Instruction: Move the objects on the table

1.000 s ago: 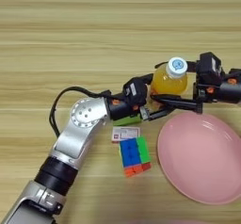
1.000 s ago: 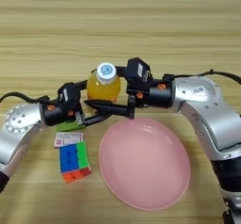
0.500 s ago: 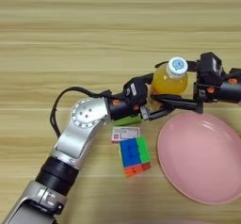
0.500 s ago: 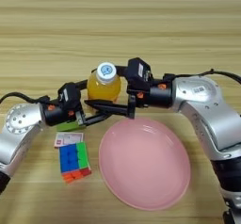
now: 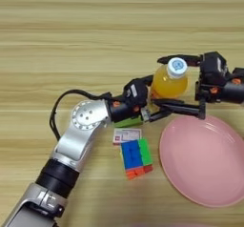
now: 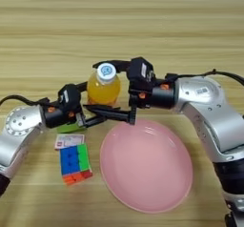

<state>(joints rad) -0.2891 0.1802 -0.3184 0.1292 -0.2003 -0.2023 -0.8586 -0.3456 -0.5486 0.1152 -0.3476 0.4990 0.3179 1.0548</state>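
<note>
1. Bench (image 5: 57, 25): light-brown planks fill both views. No object on it shifts against the earlier frames.
2. Pink plate (image 6: 147, 169): lies empty at the near right, in the same place as a second ago.
3. Right hand (image 6: 107, 87): reaches in from the right with its two black fingers spread wide, one finger behind the bottle's cap and the other low along its near side. The fingers bracket the bottle without clamping it. They are wider open than in the earlier frames.
4. Left hand (image 5: 155, 102): reaches in from the left, fingertips at the bottle's left flank, one high and one low. The fingers hold the bottle up. It has not moved.
5. Orange drink bottle (image 5: 170, 79): is held upright with its white cap on, between the two hands, just behind the plate's rim. It is lifted.
6. Puzzle cube (image 5: 135, 157): rests left of the plate, well clear of both hands.
7. Red-and-white packet (image 5: 127, 136): lies flat, touching the cube's far edge.
8. Green block (image 5: 128, 122): sits under the left wrist, mostly hidden.
9. Finding: only the right hand changes over the last second, its fingers opening wider.
</note>
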